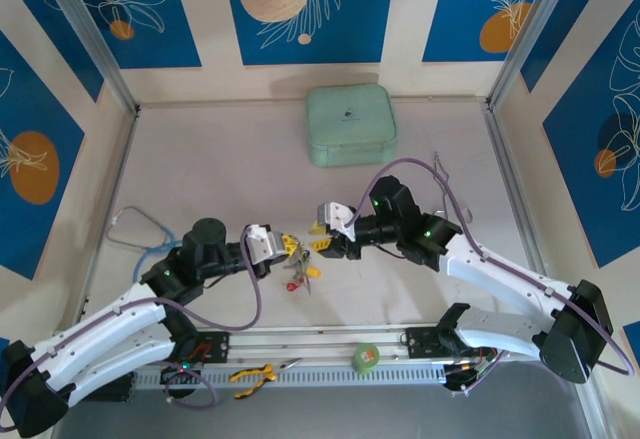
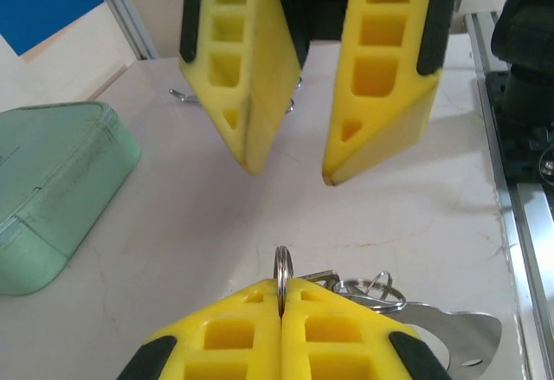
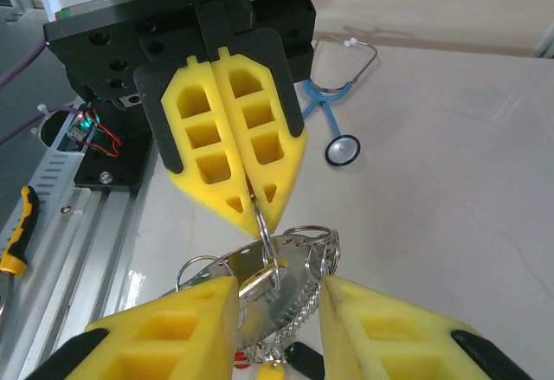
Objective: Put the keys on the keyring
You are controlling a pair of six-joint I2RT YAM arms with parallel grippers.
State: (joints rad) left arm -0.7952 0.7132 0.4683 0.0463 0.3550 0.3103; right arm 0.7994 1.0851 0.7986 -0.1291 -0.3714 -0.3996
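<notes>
Here, both arms reach in from the near corners of the table (image 1: pixel 220 159) and meet tip to tip a little in front of its middle. Each forearm lies low and nearly level, with its wrist turned toward the other arm.

The left gripper (image 1: pixel 285 248) comes in from the left with its yellow fingers (image 2: pixel 234 337) pressed flat together. They pinch a thin silvery ring (image 2: pixel 283 263) edge-on, and the ring stands up out of the seam between the pads. In the right wrist view the ring leaves the left gripper's tip and runs down into the bunch of keys (image 3: pixel 279 304).

The right gripper (image 3: pixel 279 286) faces it with its jaws parted a moderate way. One finger sits on each side of the bunch, and neither can be seen gripping it.

From above, the keys lie just below the two tips, with red and yellow heads showing. They hang from the ring, clear of the table.
</notes>
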